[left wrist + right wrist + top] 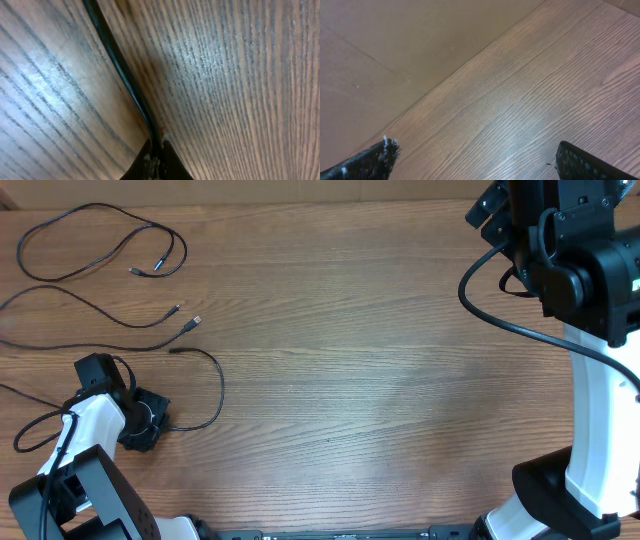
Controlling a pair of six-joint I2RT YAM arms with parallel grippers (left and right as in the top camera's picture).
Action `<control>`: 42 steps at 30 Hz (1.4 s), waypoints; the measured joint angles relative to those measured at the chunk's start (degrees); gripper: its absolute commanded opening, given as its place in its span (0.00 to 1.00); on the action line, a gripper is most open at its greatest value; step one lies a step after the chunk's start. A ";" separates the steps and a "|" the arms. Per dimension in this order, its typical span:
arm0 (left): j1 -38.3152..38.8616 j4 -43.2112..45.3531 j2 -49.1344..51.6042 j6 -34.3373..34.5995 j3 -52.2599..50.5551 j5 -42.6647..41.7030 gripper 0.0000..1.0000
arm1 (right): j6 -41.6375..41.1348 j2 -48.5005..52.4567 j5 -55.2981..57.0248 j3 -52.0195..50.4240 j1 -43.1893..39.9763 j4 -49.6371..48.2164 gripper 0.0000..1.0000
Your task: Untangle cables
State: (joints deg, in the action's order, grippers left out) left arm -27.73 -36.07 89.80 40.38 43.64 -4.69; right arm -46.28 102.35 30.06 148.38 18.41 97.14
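Three thin black cables lie at the table's left. The top cable (100, 242) forms a loop with both plug tips close together. The middle cable (95, 315) runs off the left edge, and its two silver tips lie side by side. The lower cable (220, 385) curves from a plug tip round to my left gripper (152, 423). That gripper is low on the table at the front left and shut on this cable. In the left wrist view the cable (122, 65) runs into the closed jaws (155, 159). My right gripper (487, 208) is at the far right corner, open and empty (477, 162), away from the cables.
Thick black wiring (500, 320) hangs from the right arm at the right side. A brown cardboard wall (395, 45) borders the table's far edge. The wooden table (380, 380) spans the middle.
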 measured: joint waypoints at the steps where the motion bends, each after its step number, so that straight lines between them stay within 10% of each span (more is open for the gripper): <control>1: 0.00 -0.61 0.02 0.00 0.09 0.04 0.04 | 0.04 0.00 0.00 0.00 0.00 -0.02 1.00; 21: 0.00 -33.31 0.13 4.68 21.33 -25.88 0.04 | 0.00 0.00 0.00 0.00 -0.02 -0.02 1.00; 42: -12.31 -27.47 0.13 7.39 21.35 -38.40 0.04 | 0.04 0.00 -0.02 0.00 0.00 -0.02 1.00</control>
State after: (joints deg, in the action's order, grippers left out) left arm -40.03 -63.55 89.93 47.77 64.99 -43.09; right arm -46.24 102.35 30.04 148.38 18.41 97.12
